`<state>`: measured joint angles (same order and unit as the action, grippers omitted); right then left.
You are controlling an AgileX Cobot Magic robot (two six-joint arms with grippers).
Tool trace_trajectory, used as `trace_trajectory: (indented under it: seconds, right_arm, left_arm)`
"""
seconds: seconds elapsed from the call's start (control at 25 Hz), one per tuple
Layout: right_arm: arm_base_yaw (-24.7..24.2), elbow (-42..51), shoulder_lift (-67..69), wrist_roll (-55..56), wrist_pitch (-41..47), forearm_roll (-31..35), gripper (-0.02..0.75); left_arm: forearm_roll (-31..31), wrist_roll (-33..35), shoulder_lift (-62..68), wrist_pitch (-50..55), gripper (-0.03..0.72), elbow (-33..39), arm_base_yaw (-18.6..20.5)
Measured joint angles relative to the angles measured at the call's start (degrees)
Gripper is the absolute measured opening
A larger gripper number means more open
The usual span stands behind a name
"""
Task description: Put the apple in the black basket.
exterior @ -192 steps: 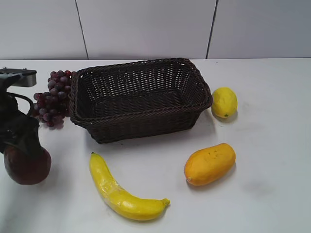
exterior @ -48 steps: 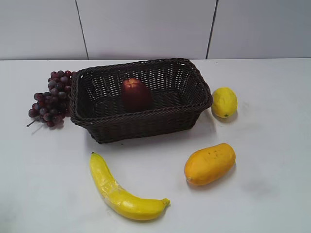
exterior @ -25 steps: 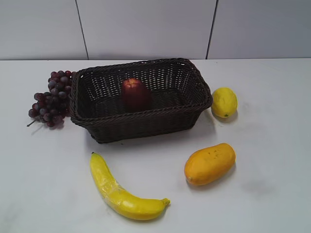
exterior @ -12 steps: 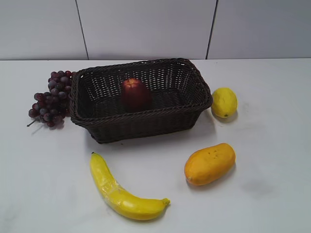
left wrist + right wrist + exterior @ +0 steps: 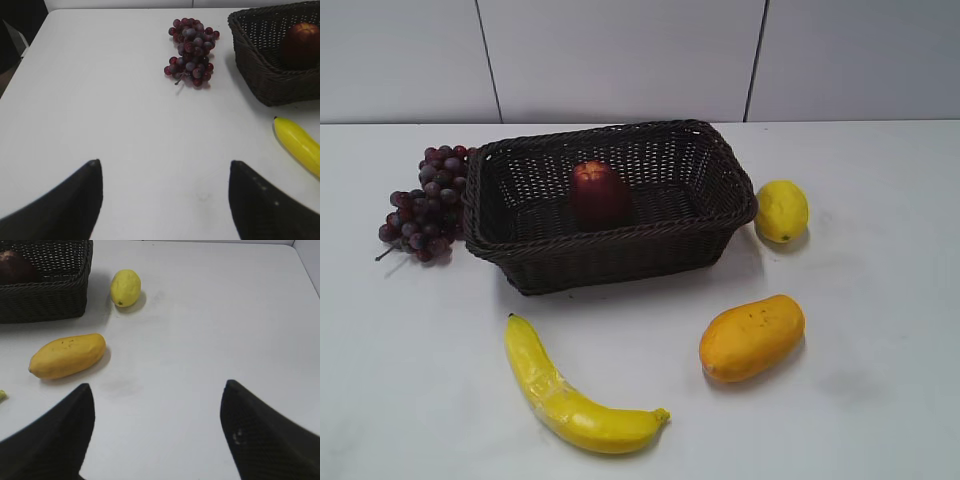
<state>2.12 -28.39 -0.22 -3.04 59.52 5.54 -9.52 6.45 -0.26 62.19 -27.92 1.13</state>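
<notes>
The dark red apple (image 5: 599, 193) rests inside the black basket (image 5: 620, 255) at the table's middle back. It also shows in the left wrist view (image 5: 301, 45) inside the basket (image 5: 255, 65), and partly in the right wrist view (image 5: 17, 267) inside the basket (image 5: 50, 302). Neither gripper shows in the exterior view. My left gripper (image 5: 164, 162) is open and empty over bare table, well left of the basket. My right gripper (image 5: 157, 385) is open and empty over bare table, right of the basket.
A bunch of purple-red grapes (image 5: 425, 205) lies against the basket's left side. A lemon (image 5: 782, 210) sits right of the basket, a mango (image 5: 752, 337) in front of it, and a banana (image 5: 570, 395) at the front.
Earlier the left gripper held the apple at the left edge. The apple now rests in the basket and the arm has left the exterior view. Nothing has moved over the last two seconds.
</notes>
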Motion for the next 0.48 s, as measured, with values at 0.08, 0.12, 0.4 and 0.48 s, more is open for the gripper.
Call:
trace_trajectory:
  seconds: [0.08, 0.12, 0.4, 0.48]
  right_arm:
    - [0.0, 0.0, 0.0, 0.0, 0.0, 0.0, 0.589]
    - [0.0, 0.0, 0.0, 0.0, 0.0, 0.0, 0.589]
    - [0.0, 0.0, 0.0, 0.0, 0.0, 0.0, 0.589]
    - [0.0, 0.0, 0.0, 0.0, 0.0, 0.0, 0.589]
  left_arm:
    - [0.0, 0.0, 0.0, 0.1, 0.589, 0.1, 0.0]
    - [0.0, 0.0, 0.0, 0.1, 0.589, 0.1, 0.0]
    - [-2.1, 0.0, 0.0, 0.0, 0.589, 0.1, 0.0]
    - [-3.0, 0.0, 0.0, 0.0, 0.589, 0.1, 0.0]
